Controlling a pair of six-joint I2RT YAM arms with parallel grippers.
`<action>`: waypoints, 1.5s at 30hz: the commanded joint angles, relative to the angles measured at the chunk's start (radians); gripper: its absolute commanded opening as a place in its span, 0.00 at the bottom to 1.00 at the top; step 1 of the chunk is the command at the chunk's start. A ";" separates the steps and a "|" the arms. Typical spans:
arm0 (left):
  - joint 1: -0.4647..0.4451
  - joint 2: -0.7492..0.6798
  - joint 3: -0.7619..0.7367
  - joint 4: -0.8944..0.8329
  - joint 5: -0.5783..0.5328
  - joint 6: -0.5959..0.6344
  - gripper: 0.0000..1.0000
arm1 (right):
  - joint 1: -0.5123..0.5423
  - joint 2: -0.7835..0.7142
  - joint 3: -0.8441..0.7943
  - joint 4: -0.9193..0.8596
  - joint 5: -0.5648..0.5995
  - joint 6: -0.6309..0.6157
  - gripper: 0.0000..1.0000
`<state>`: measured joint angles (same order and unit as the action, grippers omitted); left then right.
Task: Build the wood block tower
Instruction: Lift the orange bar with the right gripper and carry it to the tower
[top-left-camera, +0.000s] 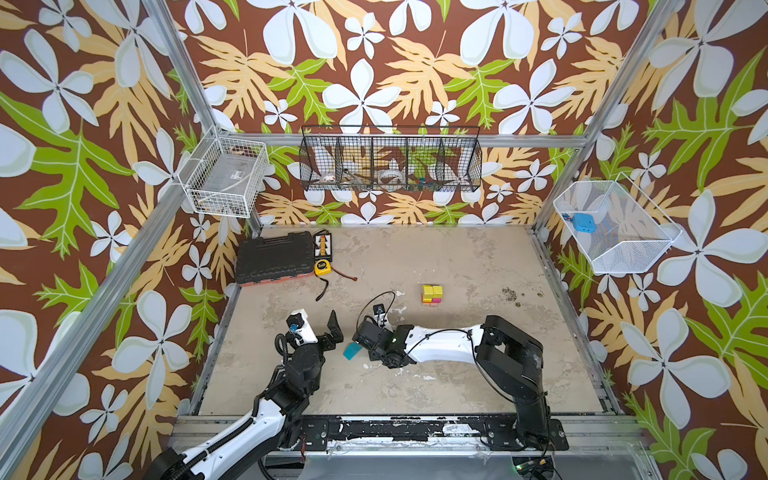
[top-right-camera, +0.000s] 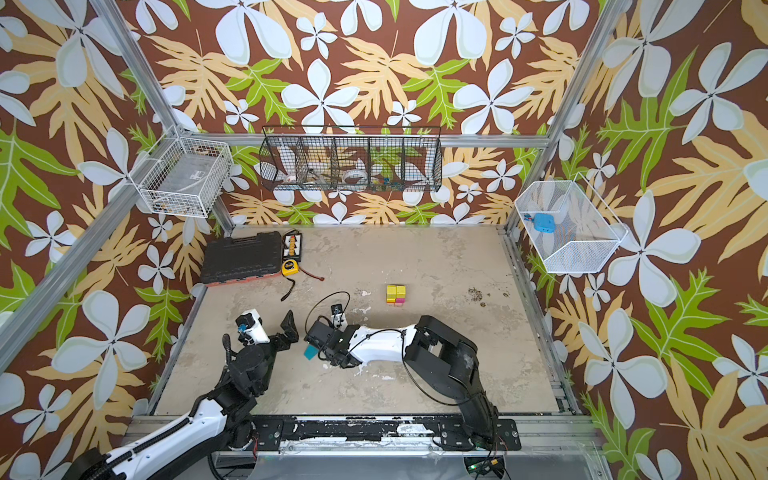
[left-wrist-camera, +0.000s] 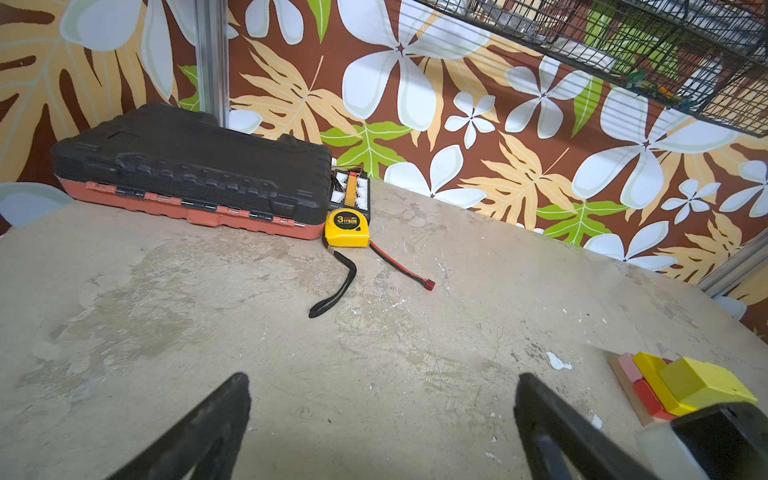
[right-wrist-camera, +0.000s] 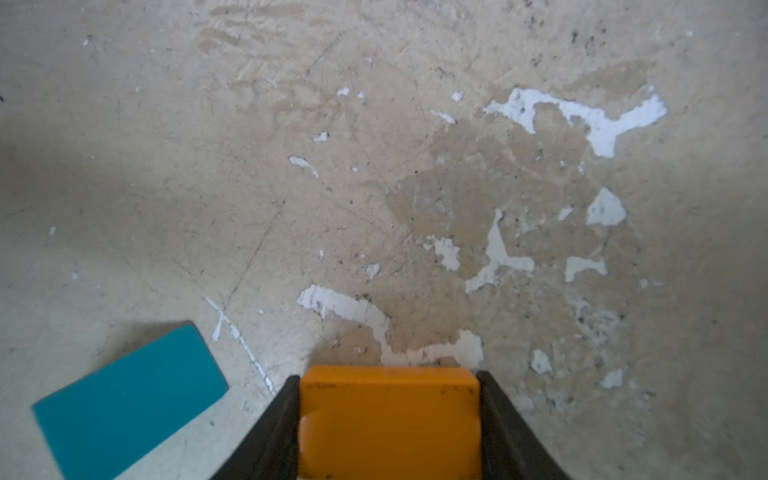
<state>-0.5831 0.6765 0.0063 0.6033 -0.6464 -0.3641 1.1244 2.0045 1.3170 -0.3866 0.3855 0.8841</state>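
Your right claw (right-wrist-camera: 388, 376) grips the orange block (right-wrist-camera: 388, 424) by its two sides, low over the surface (right-wrist-camera: 415, 166), so the step in hand looks like the pickup. The teal piece (right-wrist-camera: 129, 399) lies flat just beside it. The tower (top-left-camera: 432, 294) stands well apart, farther back, with yellow blocks on top. Your left claw (left-wrist-camera: 382, 380) is wide open and empty. Next, I judge, lift the block, carry it over the tower and set it down squarely without nudging the layers.

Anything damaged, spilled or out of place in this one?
Nothing toppled. The table shows flaked white patches, and dark specks lie scattered right of the tower. The teal block lies flat, alone, away from the tower.
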 joint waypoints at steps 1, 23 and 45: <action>0.002 0.005 0.003 0.030 -0.012 -0.004 1.00 | -0.017 -0.019 0.108 -0.141 0.112 -0.072 0.45; 0.002 0.090 0.038 0.014 -0.011 -0.019 1.00 | -0.105 -0.275 0.443 -0.431 0.569 -0.290 0.40; 0.002 0.115 0.050 0.006 -0.004 -0.024 1.00 | -0.572 -0.717 -0.038 -0.190 0.189 -0.477 0.36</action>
<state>-0.5827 0.7883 0.0475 0.6025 -0.6460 -0.3901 0.5720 1.2846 1.3029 -0.6125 0.6365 0.4393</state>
